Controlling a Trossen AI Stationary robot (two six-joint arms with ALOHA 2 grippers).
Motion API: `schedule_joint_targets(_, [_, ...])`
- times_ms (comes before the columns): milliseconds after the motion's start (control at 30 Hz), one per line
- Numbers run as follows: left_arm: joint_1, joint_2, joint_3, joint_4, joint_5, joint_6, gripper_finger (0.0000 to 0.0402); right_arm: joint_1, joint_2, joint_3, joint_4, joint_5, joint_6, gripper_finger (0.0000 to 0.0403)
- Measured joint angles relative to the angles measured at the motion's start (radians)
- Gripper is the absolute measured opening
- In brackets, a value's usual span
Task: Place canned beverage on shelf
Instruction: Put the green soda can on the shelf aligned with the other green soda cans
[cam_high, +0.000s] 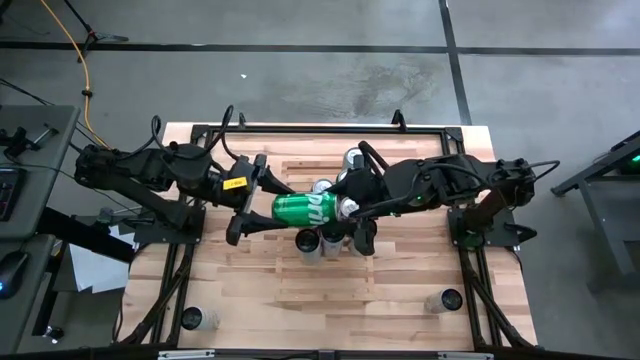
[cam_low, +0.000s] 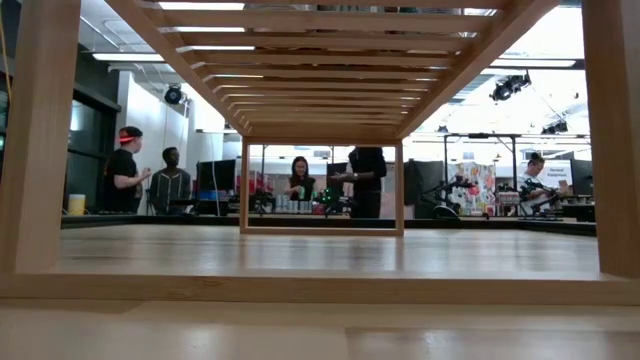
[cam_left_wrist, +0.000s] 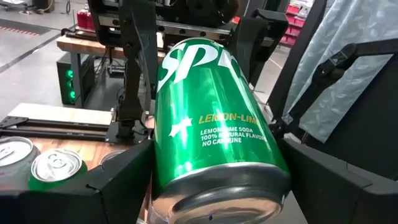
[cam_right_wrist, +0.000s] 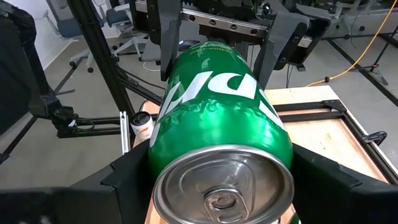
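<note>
Green aluminium soda can (cam_high: 304, 208) lies horizontal above pale wooden slatted shelf (cam_high: 300, 165), between left gripper (cam_high: 262, 205) and right gripper (cam_high: 352, 207), only the right clamped on can end. Several upright silver-topped cans (cam_high: 322, 240) cluster just beneath. Two lone cans (cam_high: 443, 300) near butcher-block tabletop's (cam_high: 330, 300) front corners.

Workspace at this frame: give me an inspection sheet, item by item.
Surface: butcher-block table, slatted shelf on it.
Job's things: green can lying sideways above the shelf, held at one end; more cans upright on the shelf.
Clutter: one can and another near the table's front corners.
Grippers: left gripper open; right gripper, jaws closed on the green can.
Cables: yellow cable on the floor.
Surroundings: people beyond the table.
</note>
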Motion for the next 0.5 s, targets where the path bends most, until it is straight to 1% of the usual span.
schedule_joint_targets(300, [0.0,0.0,0.001,-0.006,0.007,0.015,0.0326,0.0,0.001,0.0,0.02,0.003,-0.014,0.0283])
schedule_joint_targets(500, [0.0,-0.014,0.001,0.06,0.023,-0.038,0.0326,0.0,0.0,0.0,0.061,0.03,-0.024,0.0283])
